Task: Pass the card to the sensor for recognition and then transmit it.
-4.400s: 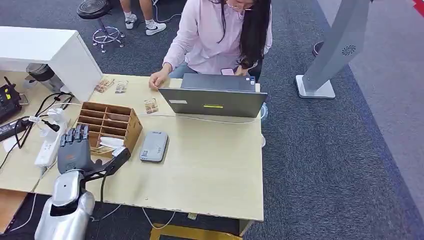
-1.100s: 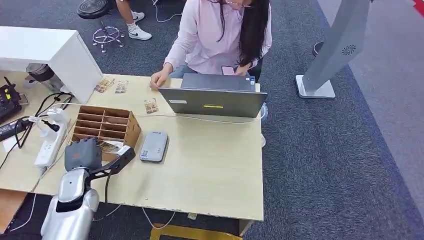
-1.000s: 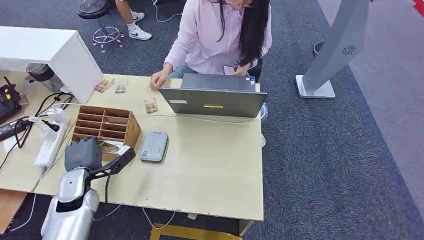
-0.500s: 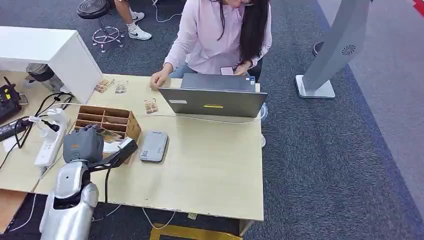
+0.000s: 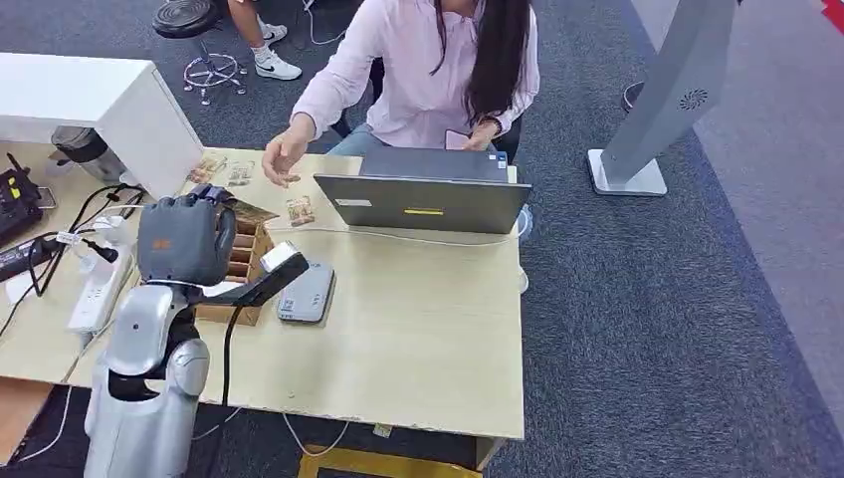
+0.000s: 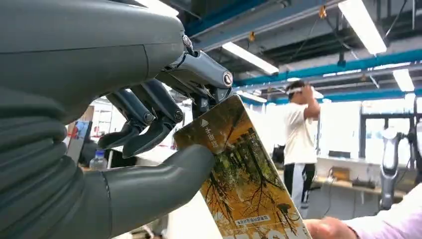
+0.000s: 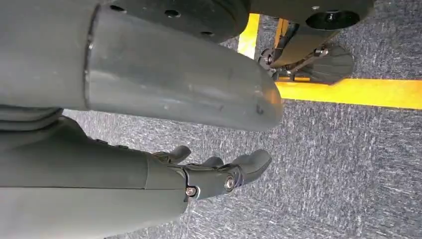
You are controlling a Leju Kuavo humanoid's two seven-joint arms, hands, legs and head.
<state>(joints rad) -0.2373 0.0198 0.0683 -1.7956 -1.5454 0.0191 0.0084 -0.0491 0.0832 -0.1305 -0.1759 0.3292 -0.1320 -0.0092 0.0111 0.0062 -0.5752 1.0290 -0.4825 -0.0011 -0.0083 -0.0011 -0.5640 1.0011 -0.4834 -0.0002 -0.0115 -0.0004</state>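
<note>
My left hand (image 5: 184, 239) is raised above the wooden sorting box (image 5: 246, 267) and pinches a card (image 5: 252, 211) with an autumn-tree picture. In the left wrist view the thumb (image 6: 164, 181) presses the card (image 6: 244, 184) against the fingers. The flat grey sensor (image 5: 307, 292) lies on the table just right of the box, below and to the right of the held card. My right hand (image 7: 219, 174) hangs over the carpet with nothing in its loosely spread fingers.
A person in pink sits behind an open laptop (image 5: 423, 196), one hand (image 5: 282, 159) lifted over the far table edge. Loose cards (image 5: 301, 210) lie near it. A power strip (image 5: 98, 284) and cables sit to the left, beside a white cabinet (image 5: 100, 105).
My left hand has risen from the box with the card and moved toward the far side. The person's hand lifted off the table and reaches out.
</note>
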